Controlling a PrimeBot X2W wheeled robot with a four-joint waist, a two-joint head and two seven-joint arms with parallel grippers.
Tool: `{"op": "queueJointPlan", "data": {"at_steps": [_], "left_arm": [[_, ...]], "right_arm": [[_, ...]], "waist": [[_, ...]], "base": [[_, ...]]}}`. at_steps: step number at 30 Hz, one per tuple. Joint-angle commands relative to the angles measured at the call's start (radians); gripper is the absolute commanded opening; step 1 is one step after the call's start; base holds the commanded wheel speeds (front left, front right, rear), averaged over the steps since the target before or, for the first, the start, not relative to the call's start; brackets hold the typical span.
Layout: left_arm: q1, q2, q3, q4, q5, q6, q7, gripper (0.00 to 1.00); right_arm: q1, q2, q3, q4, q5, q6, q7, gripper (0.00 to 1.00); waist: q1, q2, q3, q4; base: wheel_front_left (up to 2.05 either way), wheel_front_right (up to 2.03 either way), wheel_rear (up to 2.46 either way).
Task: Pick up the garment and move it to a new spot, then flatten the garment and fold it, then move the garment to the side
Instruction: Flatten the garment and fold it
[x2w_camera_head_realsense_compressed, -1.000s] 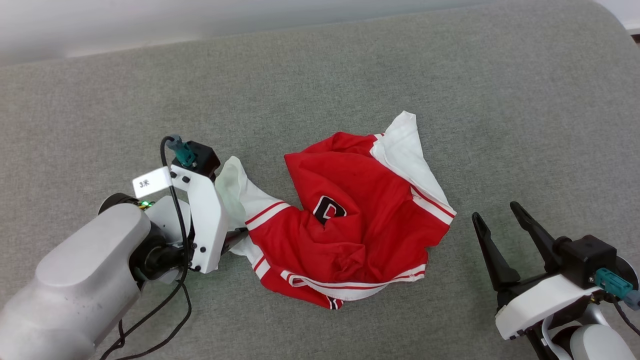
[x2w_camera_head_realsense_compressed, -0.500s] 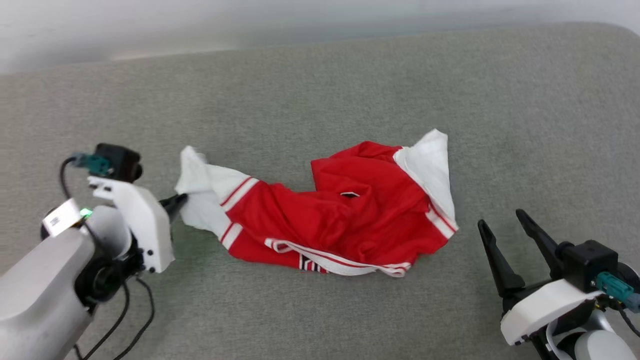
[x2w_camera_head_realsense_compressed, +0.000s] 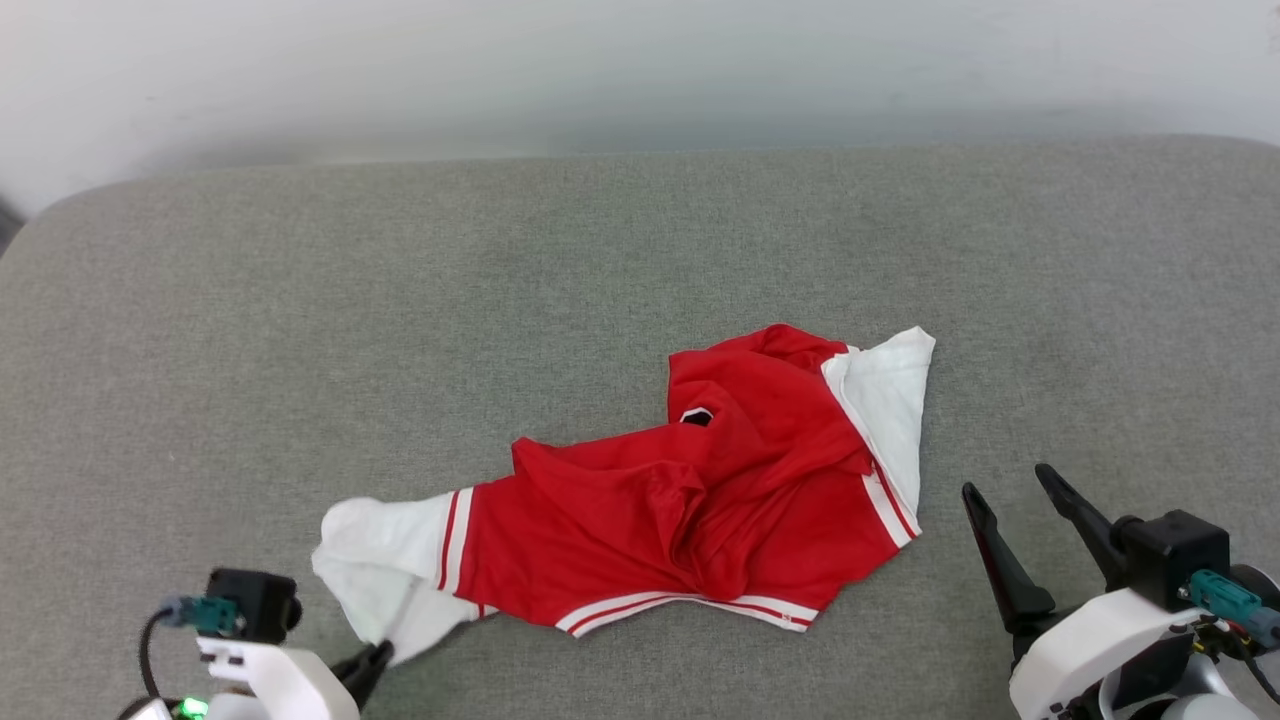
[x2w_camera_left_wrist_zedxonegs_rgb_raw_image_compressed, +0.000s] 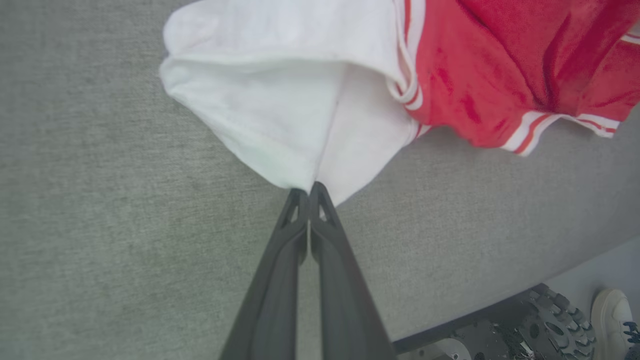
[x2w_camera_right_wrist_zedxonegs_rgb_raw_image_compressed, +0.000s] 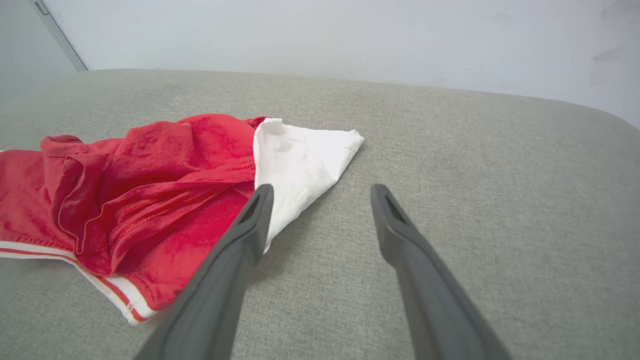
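Black and pinched together, the left gripper (x2w_camera_left_wrist_zedxonegs_rgb_raw_image_compressed: 309, 189) clamps the tip of a white sleeve (x2w_camera_left_wrist_zedxonegs_rgb_raw_image_compressed: 280, 110) close to the near edge of the grey fabric surface (x2w_camera_head_realsense_compressed: 400, 300), toward its left corner. From that sleeve the garment (x2w_camera_head_realsense_compressed: 700, 510), a crumpled red shirt with red-white striped trim, lies stretched rightward across the middle of the surface, its other white sleeve (x2w_camera_head_realsense_compressed: 890, 410) at the far right end; a small black, white-outlined patch (x2w_camera_head_realsense_compressed: 697, 416) peeks from a fold, probably print but too creased to read. The right gripper (x2w_camera_head_realsense_compressed: 1006, 482) hovers empty with fingers spread apart, just beside the garment's right end.
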Motion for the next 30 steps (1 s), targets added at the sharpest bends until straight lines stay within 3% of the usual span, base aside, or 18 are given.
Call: {"op": "queueJointPlan", "data": {"at_steps": [1,2,3,4,8,15,22,28,30], "left_arm": [[0.010,-0.004,-0.004,0.000,0.006,0.005,-0.008,0.00],[0.011,-0.007,-0.006,0.002,0.018,0.011,-0.018,0.10],[0.010,-0.013,-0.007,0.004,0.026,0.017,-0.030,0.82],[0.007,-0.022,-0.008,0.006,0.037,0.021,-0.042,1.00],[-0.026,-0.045,0.023,0.000,0.092,0.016,-0.149,1.00],[-0.052,-0.079,0.084,-0.016,0.229,0.049,-0.353,1.00],[-0.036,-0.161,0.153,-0.059,0.355,0.043,-0.379,1.00],[-0.018,-0.221,0.194,-0.044,0.409,-0.004,-0.379,1.00],[-0.013,-0.235,0.207,-0.036,0.420,-0.018,-0.379,1.00]], "right_arm": [[0.012,-0.005,-0.001,0.002,0.007,0.000,0.001,1.00],[0.015,-0.006,-0.002,0.004,0.007,-0.001,0.006,1.00],[0.018,-0.006,-0.002,0.005,0.009,-0.001,0.007,1.00],[0.022,-0.006,-0.002,0.005,0.009,-0.001,0.011,1.00],[0.028,-0.017,-0.005,-0.009,-0.001,-0.001,0.024,1.00],[0.017,-0.061,0.018,-0.080,0.003,0.000,0.114,1.00],[-0.075,-0.128,0.101,-0.117,0.049,-0.001,0.403,1.00],[-0.190,-0.173,0.149,-0.052,0.079,-0.001,0.660,1.00],[-0.223,-0.157,0.145,-0.015,0.097,-0.001,0.714,1.00]], "waist": [[0.0001,-0.0001,-0.005,0.002],[0.0001,-0.0001,-0.011,0.003],[0.0001,-0.0001,-0.016,0.004],[0.0001,-0.0001,-0.020,0.005],[0.0001,-0.0001,-0.038,0.012],[0.0001,-0.0001,-0.061,0.043],[0.0001,-0.0001,-0.033,0.090],[0.0001,-0.0001,0.000,0.138],[0.0001,-0.0001,0.009,0.150]], "base": [[0.00,0.00,0.00],[0.00,0.00,0.00],[0.00,0.00,0.00],[0.00,0.00,0.00],[0.00,0.00,0.00],[0.00,0.00,0.00],[0.00,0.00,0.00],[0.00,0.00,0.00],[0.00,0.00,0.00]]}}
